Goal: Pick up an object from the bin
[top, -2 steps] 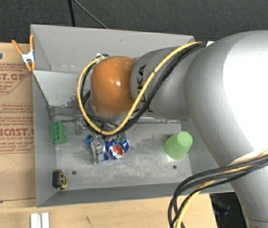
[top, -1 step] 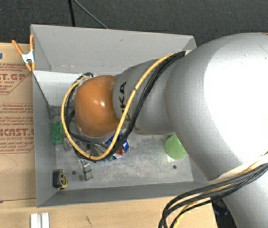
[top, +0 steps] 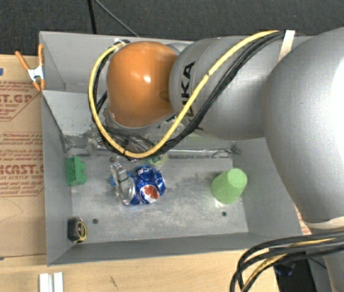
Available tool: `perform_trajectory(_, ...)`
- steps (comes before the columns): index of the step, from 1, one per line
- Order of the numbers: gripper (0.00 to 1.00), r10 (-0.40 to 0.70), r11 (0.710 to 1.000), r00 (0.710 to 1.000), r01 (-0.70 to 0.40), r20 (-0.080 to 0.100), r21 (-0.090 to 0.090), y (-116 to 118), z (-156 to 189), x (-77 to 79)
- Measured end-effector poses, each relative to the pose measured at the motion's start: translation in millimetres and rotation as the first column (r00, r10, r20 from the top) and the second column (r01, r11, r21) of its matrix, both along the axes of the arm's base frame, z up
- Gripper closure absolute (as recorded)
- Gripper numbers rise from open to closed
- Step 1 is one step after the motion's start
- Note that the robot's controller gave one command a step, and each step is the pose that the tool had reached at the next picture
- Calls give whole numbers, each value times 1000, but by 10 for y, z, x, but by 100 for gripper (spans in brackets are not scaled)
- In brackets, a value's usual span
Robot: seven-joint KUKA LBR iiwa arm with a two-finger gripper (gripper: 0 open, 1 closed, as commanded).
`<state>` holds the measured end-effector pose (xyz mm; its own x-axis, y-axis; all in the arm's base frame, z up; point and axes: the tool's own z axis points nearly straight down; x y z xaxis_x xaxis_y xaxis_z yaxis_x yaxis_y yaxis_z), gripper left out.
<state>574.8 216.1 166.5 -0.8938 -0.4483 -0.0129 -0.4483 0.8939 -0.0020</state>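
Crushed blue can (top: 148,186), red-white round logo facing up, no legible text, sits mid-floor of bin (top: 184,219). Gripper (top: 122,186) is behind it, under the orange wrist; clenched or released, can't tell. Arm (top: 232,96) lettering reads "KA". Green block (top: 75,170) left, green cup (top: 229,185) right, small black-yellow item (top: 77,229) in the near-left corner.

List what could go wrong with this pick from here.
1. The gripper sits behind the crushed blue can, not over its middle. A grab from there may well slip off the crumpled metal.
2. The can is dented and uneven, so a push might twist it or send it sliding toward the green cup.
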Motion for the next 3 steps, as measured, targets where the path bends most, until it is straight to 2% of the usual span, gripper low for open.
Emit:
perform_trajectory(1,0,632,775,775,-632,-14,-4,-969,-869,67)
perform_trajectory(2,100,632,775,775,-632,-10,-4,-943,-831,81)
perform_trajectory(3,100,613,790,790,-613,-2,-9,-1189,379,197)
